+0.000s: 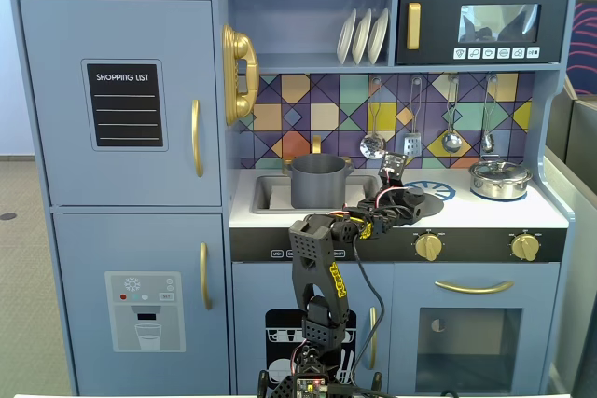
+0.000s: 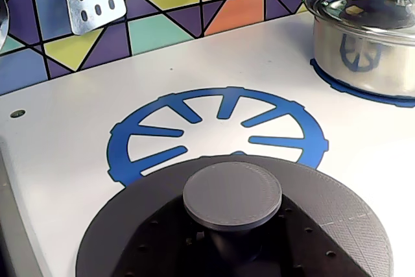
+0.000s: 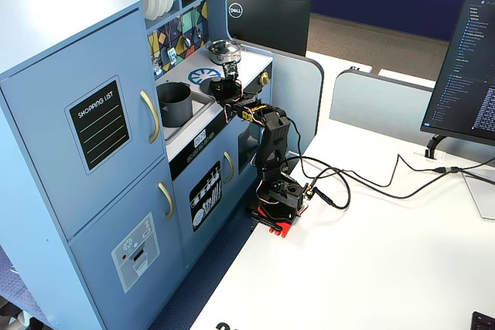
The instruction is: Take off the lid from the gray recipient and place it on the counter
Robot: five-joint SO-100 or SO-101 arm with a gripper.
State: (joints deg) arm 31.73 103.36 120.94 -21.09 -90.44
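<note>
Gray pot: the gray recipient (image 1: 319, 181) sits in the sink recess at the left end of the counter (image 1: 522, 212) in a fixed view; top is open, lid already off. Also visible in the other fixed view (image 3: 176, 103).
Arm: reaches up from the table and over the counter edge, just right of the pot in a fixed view.
Gripper: gripper (image 1: 394, 195) sits over the burner print; its fingers don't show clearly in any view, so cannot tell whether they are closed on the knob or apart.
Lid: the lid (image 2: 311, 225) is low over the blue burner print (image 2: 220, 131), filling the bottom of the wrist view; knob (image 2: 232, 194) centred. In a fixed view it shows as a dark disc (image 1: 422, 200) just right of the gripper. Contact with the counter vs. just above: cannot tell.
Handling, judged: matte layered surface looks 3D-printed, so likely light, stiff, not fragile, decent friction. Knob is the only sensible hold; the rim is too thin and lies too flat.
Progress, judged: placement step, nearly done if the lid is seated.
Steel pot: shiny lidded pot (image 2: 363, 43) at the right on its own burner, well apart from the lid.
Risk, judged: lid sliding on the smooth worktop on release.
</note>
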